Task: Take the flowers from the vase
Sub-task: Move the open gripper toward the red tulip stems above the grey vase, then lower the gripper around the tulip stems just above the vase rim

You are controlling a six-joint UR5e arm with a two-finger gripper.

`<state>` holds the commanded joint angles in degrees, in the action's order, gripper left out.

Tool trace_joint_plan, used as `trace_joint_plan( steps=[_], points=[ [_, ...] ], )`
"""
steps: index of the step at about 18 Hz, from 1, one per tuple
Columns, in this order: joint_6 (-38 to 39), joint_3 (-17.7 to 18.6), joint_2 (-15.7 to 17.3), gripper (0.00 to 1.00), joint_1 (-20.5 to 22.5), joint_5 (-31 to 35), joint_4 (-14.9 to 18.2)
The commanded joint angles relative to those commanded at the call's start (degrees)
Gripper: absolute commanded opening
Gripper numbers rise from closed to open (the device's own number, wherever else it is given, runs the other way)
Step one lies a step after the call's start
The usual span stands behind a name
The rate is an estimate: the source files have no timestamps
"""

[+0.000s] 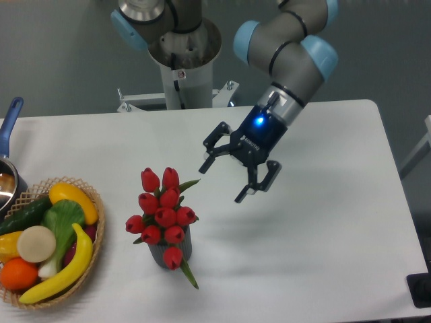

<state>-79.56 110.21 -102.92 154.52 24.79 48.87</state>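
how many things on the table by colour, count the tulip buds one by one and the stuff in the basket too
red: 10 tulip buds
yellow: 3, banana, pepper, a piece at the left edge
green: 2, cucumber, leafy vegetable
orange: 1 fruit
cream: 1 round slice
dark grey: 1 vase
tan: 1 basket
metal with blue handle: 1 pot
total: 20

A white table (323,256) with rounded corners stands before a plain grey-blue wall (60,54).
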Motion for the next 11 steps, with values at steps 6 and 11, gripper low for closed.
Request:
trace_joint_plan(
  steps=[6,11],
  points=[
    [1.33,0.0,-1.05,1.0,-2.47,0.09,-0.18],
    [1.33,-0.79,-3.77,1.0,-4.48,0.09,-1.66]
  ],
)
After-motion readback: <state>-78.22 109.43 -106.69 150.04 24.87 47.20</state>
